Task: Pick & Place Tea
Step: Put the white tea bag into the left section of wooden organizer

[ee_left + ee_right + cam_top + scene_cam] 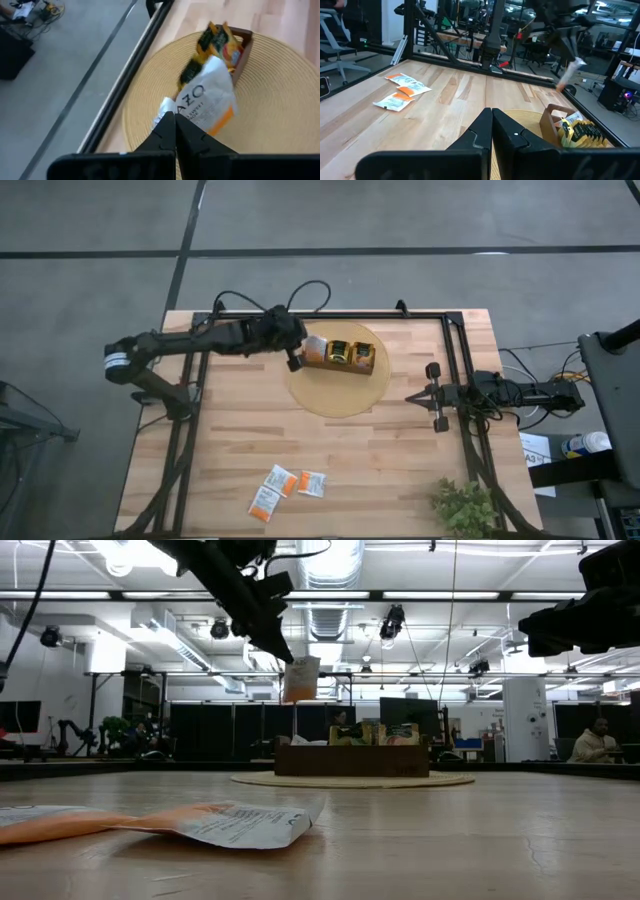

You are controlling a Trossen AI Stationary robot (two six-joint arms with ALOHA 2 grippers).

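Fingers (172,131) pinch tea packet (301,678), seemingly hanging upright.

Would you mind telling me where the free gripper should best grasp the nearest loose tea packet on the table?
The white-and-orange tea packet lies flat on the table, so come straight down and pinch across its narrow width near one short edge. The right gripper is idle and probably best placed.

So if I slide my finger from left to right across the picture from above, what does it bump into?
Left gripper pinching a white-and-orange tea packet → wooden tray on the round woven mat → right gripper, shut, holding nothing → black monitor.
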